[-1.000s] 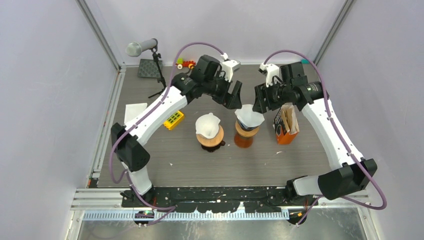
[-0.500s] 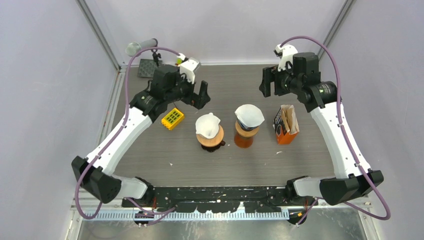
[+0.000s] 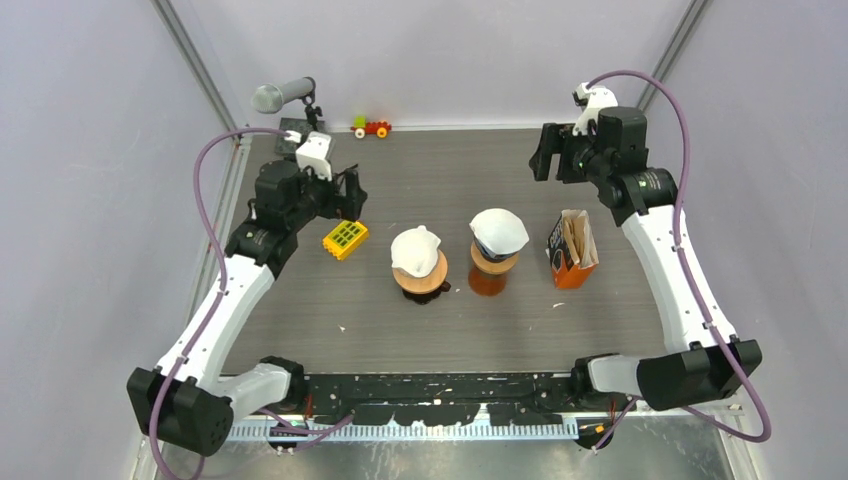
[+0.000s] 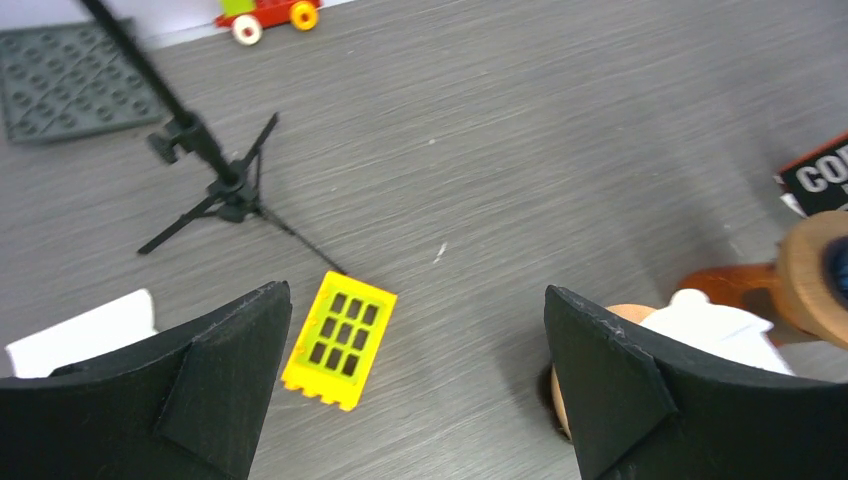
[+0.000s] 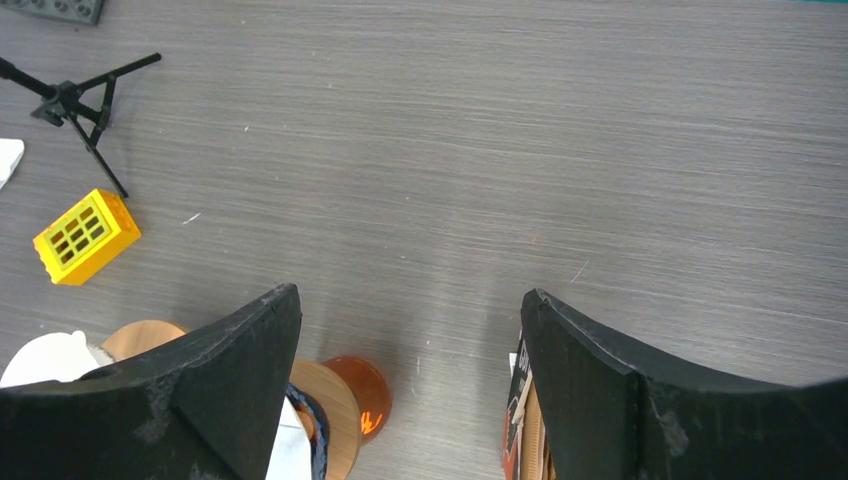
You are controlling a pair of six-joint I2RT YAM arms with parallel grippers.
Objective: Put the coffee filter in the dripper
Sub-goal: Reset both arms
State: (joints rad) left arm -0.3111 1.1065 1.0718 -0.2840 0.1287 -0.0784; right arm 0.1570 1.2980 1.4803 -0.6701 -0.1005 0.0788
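Two drippers stand mid-table. The left wooden dripper point(image 3: 421, 277) holds a white paper filter point(image 3: 415, 248). The right one, an amber glass carafe with a wooden collar point(image 3: 491, 268), holds another white filter point(image 3: 499, 230). My left gripper point(image 3: 351, 192) is open and empty, up and left of the left dripper, over the yellow brick. In its wrist view the left gripper point(image 4: 415, 300) shows that dripper's filter point(image 4: 722, 322) by the right finger. My right gripper point(image 3: 546, 160) is open and empty, behind the carafe. In its wrist view the right gripper point(image 5: 410, 295) shows the carafe point(image 5: 365, 392) below.
An orange box of filters point(image 3: 571, 250) stands right of the carafe. A yellow brick point(image 3: 345, 238) lies left of the drippers. A microphone on a tripod point(image 3: 317, 140), a grey baseplate point(image 3: 298, 135), a toy car point(image 3: 371, 127) and a white paper point(image 3: 268, 222) are at the back left.
Both arms have drawn back from the carafe's filter. The left gripper moved left to above the yellow brick; the right gripper moved back and right. The filters stay in the drippers.
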